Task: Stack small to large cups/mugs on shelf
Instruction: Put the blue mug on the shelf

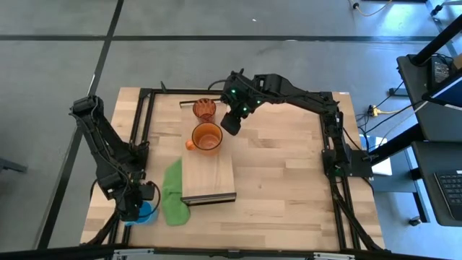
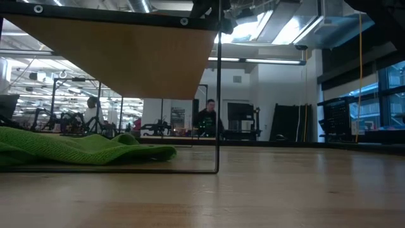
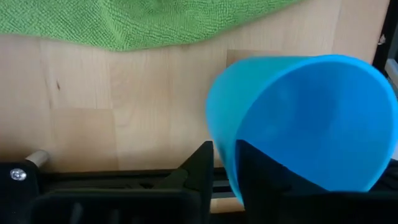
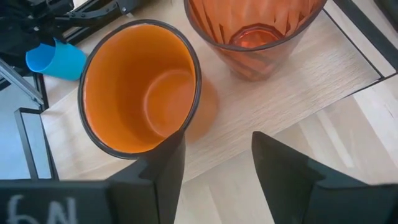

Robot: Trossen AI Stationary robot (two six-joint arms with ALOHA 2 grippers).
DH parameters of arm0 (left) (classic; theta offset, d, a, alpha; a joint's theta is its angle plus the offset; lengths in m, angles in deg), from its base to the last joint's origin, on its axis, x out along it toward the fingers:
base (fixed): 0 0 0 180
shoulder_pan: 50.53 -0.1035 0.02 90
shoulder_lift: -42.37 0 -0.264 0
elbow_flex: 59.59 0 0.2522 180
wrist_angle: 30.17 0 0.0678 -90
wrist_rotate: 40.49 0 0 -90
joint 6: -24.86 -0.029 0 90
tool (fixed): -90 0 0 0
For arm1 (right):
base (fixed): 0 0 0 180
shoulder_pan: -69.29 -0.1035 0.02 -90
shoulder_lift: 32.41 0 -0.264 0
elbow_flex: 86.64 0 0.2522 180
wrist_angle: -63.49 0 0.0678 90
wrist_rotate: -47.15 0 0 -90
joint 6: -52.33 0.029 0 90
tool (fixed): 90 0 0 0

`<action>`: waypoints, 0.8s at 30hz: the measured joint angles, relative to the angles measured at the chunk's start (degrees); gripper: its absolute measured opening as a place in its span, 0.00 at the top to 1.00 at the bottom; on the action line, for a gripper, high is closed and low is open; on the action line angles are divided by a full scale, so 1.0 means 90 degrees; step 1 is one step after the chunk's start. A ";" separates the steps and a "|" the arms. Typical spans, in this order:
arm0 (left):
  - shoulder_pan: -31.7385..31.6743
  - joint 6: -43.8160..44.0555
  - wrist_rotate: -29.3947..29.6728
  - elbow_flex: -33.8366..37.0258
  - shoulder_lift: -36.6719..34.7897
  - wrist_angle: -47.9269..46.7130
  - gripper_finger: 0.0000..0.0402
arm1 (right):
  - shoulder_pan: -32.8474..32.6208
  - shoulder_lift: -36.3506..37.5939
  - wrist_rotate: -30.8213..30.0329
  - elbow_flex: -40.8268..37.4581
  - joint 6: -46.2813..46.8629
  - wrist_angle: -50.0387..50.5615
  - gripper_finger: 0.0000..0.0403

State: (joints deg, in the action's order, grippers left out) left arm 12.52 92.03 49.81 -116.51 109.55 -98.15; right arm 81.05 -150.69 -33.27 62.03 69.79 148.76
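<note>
The dark red tumbler (image 1: 204, 108) and the orange mug (image 1: 207, 136) stand upright on the far end of the raised light-wood shelf (image 1: 209, 180). My right gripper (image 1: 231, 124) is open, just right of the orange mug (image 4: 140, 87) and near the tumbler (image 4: 255, 31). One of its fingers (image 4: 169, 165) stands by the mug's rim. My left gripper (image 1: 139, 209) is at the table's near left corner, closing on the light blue mug (image 3: 305, 124). The blue mug also shows in the right wrist view (image 4: 55, 59). My left gripper is closing on the blue mug's wall at the rim (image 3: 227, 155), one finger (image 3: 199, 165) outside and the other inside the mug. The mug is upright with its mouth toward the wrist camera. Whether it rests on the table, I cannot tell. My right gripper: I cannot tell whether its finger touches the orange mug's rim (image 4: 186, 124).
A green cloth (image 1: 173, 191) lies on the table left of the shelf, partly under it (image 2: 82, 149). The shelf stands on a thin black frame (image 2: 217, 95). A black frame edges the table (image 1: 144, 115). A person (image 2: 205, 117) stands far back in the room.
</note>
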 joint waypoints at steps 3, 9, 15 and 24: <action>-0.0002 0.0042 -0.0054 0.0000 0.0000 -0.0010 0.94 | 0.0019 0.0000 -0.0013 0.0000 0.0002 0.0000 0.54; -0.0002 0.0342 -0.0098 0.0002 -0.0012 -0.0019 0.97 | 0.0040 0.0000 -0.0107 0.0000 0.0012 -0.0002 0.54; -0.0162 0.0353 0.0000 0.0002 -0.0040 -0.0016 0.99 | 0.0040 0.0000 -0.0109 0.0000 0.0159 0.0000 0.54; -0.0839 -0.0528 0.0686 -0.0008 -0.0645 -0.0381 0.99 | -0.0091 -0.0001 -0.0742 0.0000 0.0423 0.0475 0.54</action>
State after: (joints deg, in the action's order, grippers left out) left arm 4.96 87.28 55.99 -116.58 103.75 -101.57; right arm 80.23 -150.70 -39.95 62.03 73.59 153.04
